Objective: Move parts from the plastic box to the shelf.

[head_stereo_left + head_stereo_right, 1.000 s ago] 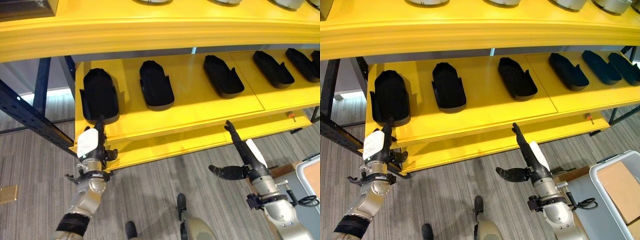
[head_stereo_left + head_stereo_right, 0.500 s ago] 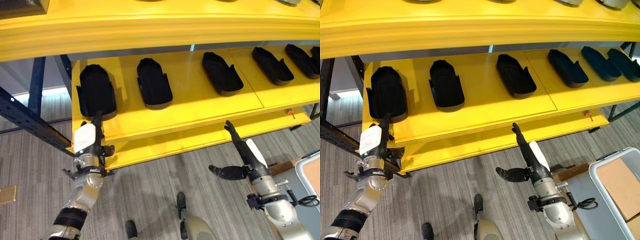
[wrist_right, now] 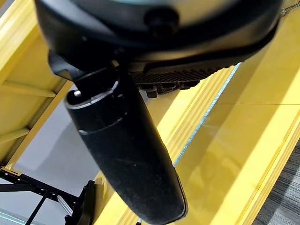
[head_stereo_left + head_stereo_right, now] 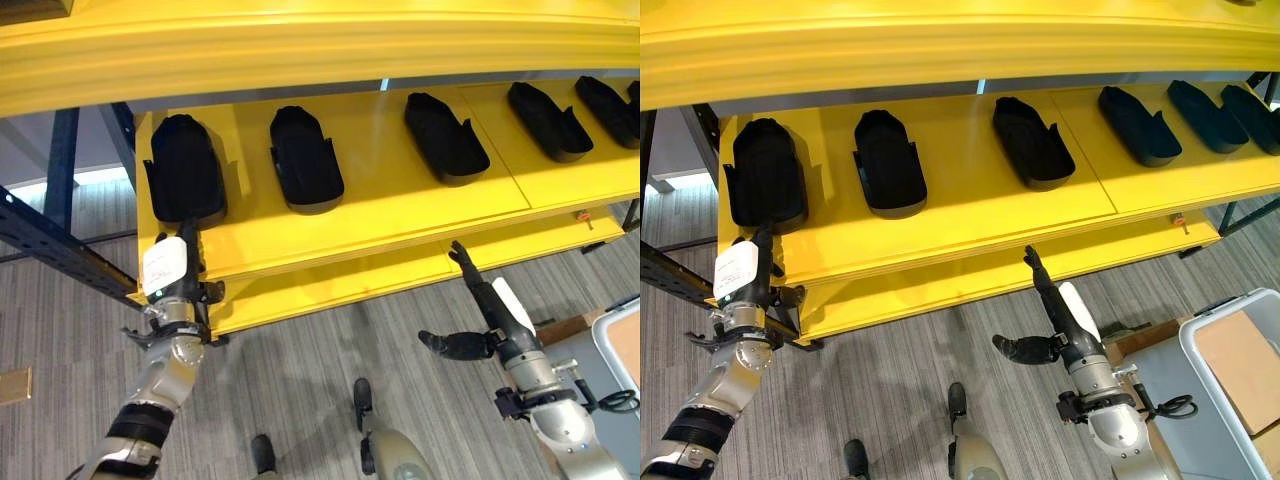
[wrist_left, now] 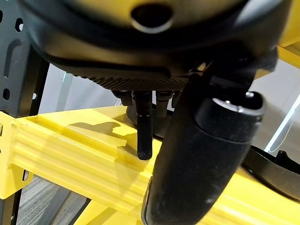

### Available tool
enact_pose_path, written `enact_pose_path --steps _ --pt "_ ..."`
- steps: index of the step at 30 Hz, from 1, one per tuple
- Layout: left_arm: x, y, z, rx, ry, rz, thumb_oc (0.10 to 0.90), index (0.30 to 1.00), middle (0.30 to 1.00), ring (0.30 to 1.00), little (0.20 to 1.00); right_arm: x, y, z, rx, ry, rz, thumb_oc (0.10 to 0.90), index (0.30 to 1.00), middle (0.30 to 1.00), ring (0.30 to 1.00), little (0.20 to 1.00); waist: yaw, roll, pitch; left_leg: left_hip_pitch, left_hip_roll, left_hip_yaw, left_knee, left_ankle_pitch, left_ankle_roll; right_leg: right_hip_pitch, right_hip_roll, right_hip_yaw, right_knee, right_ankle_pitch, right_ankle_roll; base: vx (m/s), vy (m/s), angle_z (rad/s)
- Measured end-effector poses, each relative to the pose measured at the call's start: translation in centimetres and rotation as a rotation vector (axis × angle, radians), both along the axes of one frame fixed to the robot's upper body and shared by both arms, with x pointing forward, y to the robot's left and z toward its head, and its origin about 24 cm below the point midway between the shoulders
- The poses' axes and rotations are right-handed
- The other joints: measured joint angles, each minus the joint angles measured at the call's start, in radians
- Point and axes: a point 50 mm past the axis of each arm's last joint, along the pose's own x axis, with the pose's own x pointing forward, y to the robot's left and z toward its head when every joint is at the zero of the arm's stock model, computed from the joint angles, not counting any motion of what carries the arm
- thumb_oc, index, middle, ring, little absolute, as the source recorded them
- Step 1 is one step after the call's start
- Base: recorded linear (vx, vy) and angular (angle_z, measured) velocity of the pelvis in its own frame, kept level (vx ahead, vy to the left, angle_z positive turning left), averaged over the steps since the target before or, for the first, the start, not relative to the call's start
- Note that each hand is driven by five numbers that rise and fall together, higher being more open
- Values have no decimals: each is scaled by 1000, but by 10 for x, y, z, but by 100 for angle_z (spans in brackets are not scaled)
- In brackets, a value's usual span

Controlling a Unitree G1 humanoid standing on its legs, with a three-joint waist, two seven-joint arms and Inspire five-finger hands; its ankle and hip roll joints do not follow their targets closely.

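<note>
A: We find the bright yellow metal shelf [image 4: 380,215] carrying a row of black moulded plastic parts [image 4: 307,160] lying flat, spaced well apart along it. The leftmost black part [image 4: 184,180] sits at the shelf's left end, near the back edge.

B: And the left robot hand [image 4: 172,275]?

A: We see it raised at the shelf's front left corner, fingers straight and pointing forward, their tips at the near end of that leftmost part. It holds nothing. In the left wrist view one straight finger [image 5: 144,126] comes down at the yellow lip; we cannot tell whether it touches the lip or the part.

B: The right robot hand [image 4: 487,315]?

A: We note it below the shelf's front edge, over the grey carpeted floor [image 4: 300,370], fingers extended toward the shelf and thumb out sideways. It is empty.

B: The box?

A: We see a grey plastic box [image 4: 1230,370] at the lower right, with a flat brown cardboard sheet [image 4: 1245,365] in it.
</note>
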Motion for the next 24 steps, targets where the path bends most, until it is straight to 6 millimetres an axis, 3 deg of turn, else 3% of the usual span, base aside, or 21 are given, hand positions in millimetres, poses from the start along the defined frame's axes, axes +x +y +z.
enact_pose_path --steps 5,10,13,18,24 --pt "-8 -6 -3 -20 -22 -13 900 1000 1000 1000 1000 0 -1 0 -9 3 1 900 1000 1000 1000 1000 1 10 9 0 1 -2 0 0 0 1 0 -2 0 -3 4 0 0 0" --pt "-53 -31 -18 -143 -22 -142 900 1000 1000 1000 1000 0 -2 1 -9 -4 -6 900 1000 1000 1000 1000 25 30 25 4 10 -12 0 -1 -1 15 5 -18 1 -1 0 4 -9 5" --pt "-70 -35 -22 -168 12 -178 900 1000 1000 1000 1000 2 -2 4 -8 -17 -4 900 1000 1000 1000 1000 32 37 29 6 11 -27 0 1 -3 22 5 -27 0 -4 -1 7 -12 10" --pt "-85 -38 -26 -220 55 -219 900 1000 1000 1000 1000 6 -1 8 -8 -38 -2 900 1000 1000 1000 1000 60 59 37 31 13 -41 0 -3 5 61 -4 -48 -1 -23 5 7 -10 13" --pt "-98 -40 -30 -268 98 -255 900 1000 1000 1000 1000 7 -1 9 -6 -44 -2 900 1000 1000 1000 1000 69 64 35 44 11 -54 0 -2 6 84 -12 -59 0 -24 5 0 -2 7"
